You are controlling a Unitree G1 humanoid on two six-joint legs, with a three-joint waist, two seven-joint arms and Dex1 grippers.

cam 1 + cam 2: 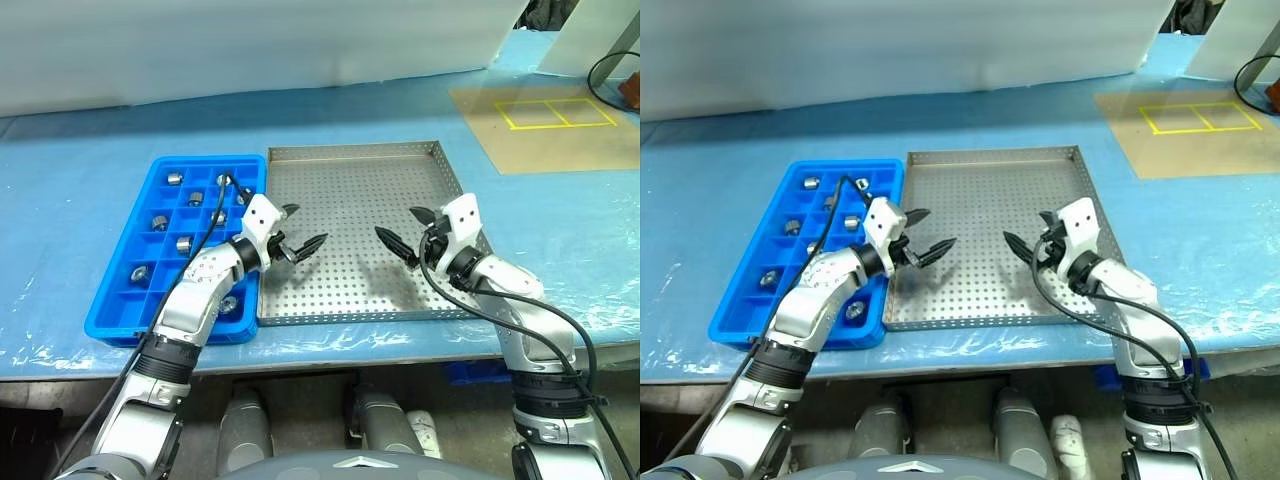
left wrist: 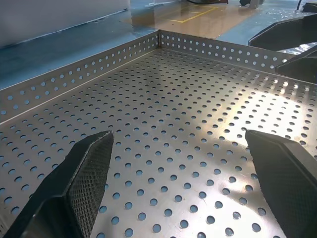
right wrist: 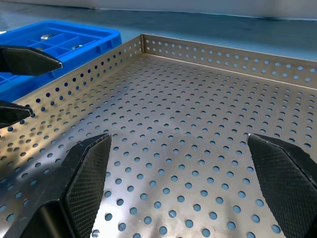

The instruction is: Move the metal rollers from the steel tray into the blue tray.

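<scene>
While both claws, left (image 1: 301,231) and right (image 1: 402,232), hang spread and empty over the steel tray (image 1: 340,165), metal rollers (image 1: 184,244) sit in the blue tray (image 1: 112,322) at nine o'clock.

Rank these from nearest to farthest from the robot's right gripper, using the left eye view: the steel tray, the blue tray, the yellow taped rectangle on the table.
1. The steel tray: directly beneath the right gripper, which hangs open over its right half.
2. The blue tray: beyond the steel tray's left edge, holding metal rollers.
3. The yellow taped rectangle: at the table's far right corner.
</scene>
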